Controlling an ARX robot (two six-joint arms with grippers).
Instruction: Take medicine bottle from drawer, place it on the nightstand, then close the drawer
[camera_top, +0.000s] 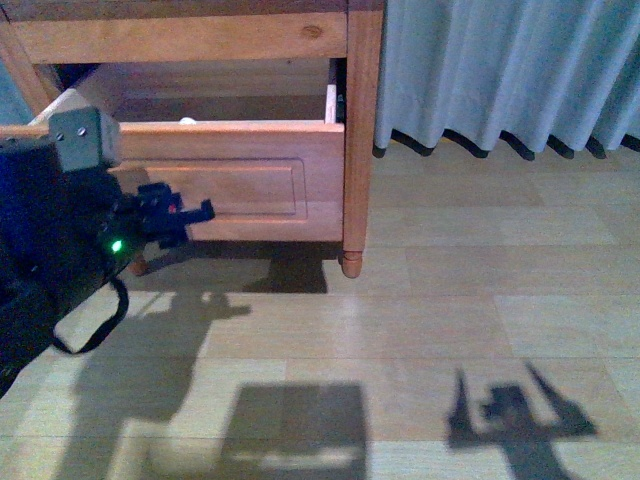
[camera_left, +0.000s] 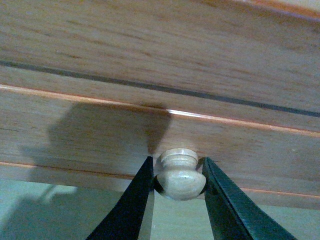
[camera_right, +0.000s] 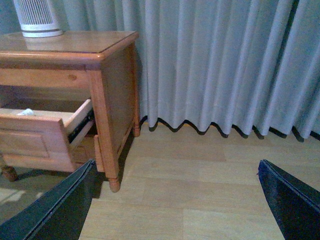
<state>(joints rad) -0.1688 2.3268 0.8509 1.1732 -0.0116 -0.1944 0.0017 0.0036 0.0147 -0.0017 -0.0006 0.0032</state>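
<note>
**Front view.** The small honey-brown wooden nightstand fills the upper left. Its panelled wooden drawer stands open toward the camera. A speck of white shows just above the drawer's front edge. It is the top of the tiny white plastic medicine bottle, which sits inside the drawer; the front panel hides the rest. The black left arm with its grey box and green light covers the left part of the drawer. The left gripper sits against the front panel, and a black cable loops beneath the arm. The pale plank floor carries soft shadows of the arms. A pleated grey-blue curtain hangs to the right of the cabinet.

**Left wrist view.** The two black fingers are clenched on a round pale wooden knob, one on each side and both touching it. Grooved brown boards fill the background.

**Right wrist view.** The right gripper has its dark fingers spread wide with nothing between them, well apart from the nightstand. The drawer is seen from the side here, and the white bottle shows inside it near the front panel. A large white ribbed cylinder stands on the glossy top. The curtain reaches the floor behind.
</note>
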